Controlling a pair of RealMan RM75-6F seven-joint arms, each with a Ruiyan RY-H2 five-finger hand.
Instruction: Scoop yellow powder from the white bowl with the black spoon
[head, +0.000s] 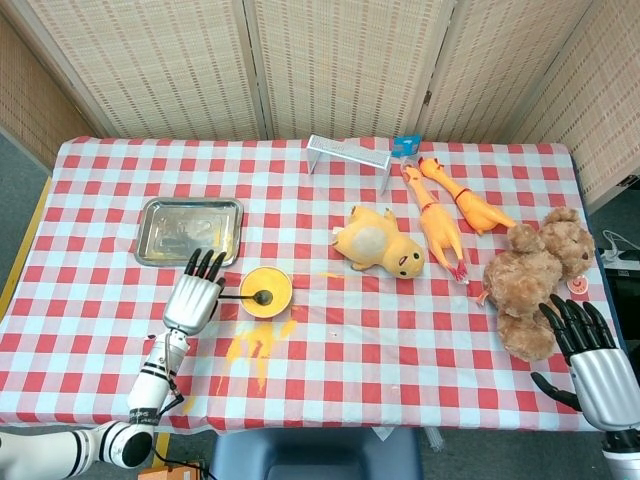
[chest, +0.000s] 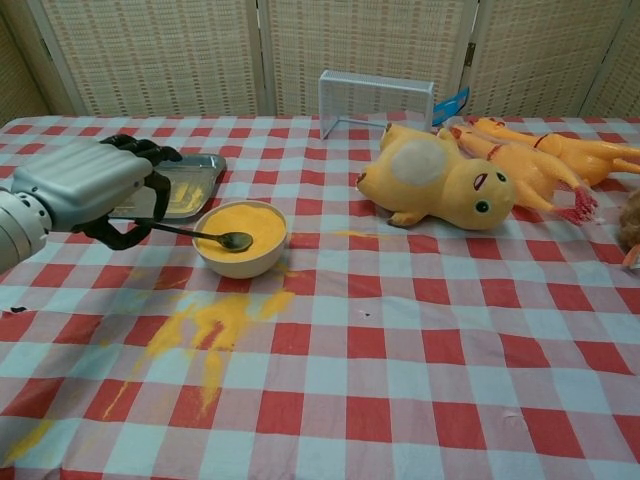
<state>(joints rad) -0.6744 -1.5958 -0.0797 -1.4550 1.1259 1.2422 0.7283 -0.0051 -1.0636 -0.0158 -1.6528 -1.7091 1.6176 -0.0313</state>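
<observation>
Yellow powder (chest: 238, 225) fills one white bowl (chest: 241, 258). I count one black spoon (chest: 200, 234), one steel tray (head: 189, 228), two rubber chickens (head: 448, 212). My left hand (chest: 85, 188) grips the spoon handle beside the bowl, scoop resting on the powder. My right hand (head: 590, 352) hangs released. Checked surface (chest: 420, 350); woven screens (head: 340, 60) behind.

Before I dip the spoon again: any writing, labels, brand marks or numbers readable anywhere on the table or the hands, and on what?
None can be read.
Steel tray: faint marks on its floor in the head view, too blurred to tell whether they are text.
Small blue item behind the wire rack: no legible print.
Left hand, right hand, white bowl: no visible markings.
</observation>
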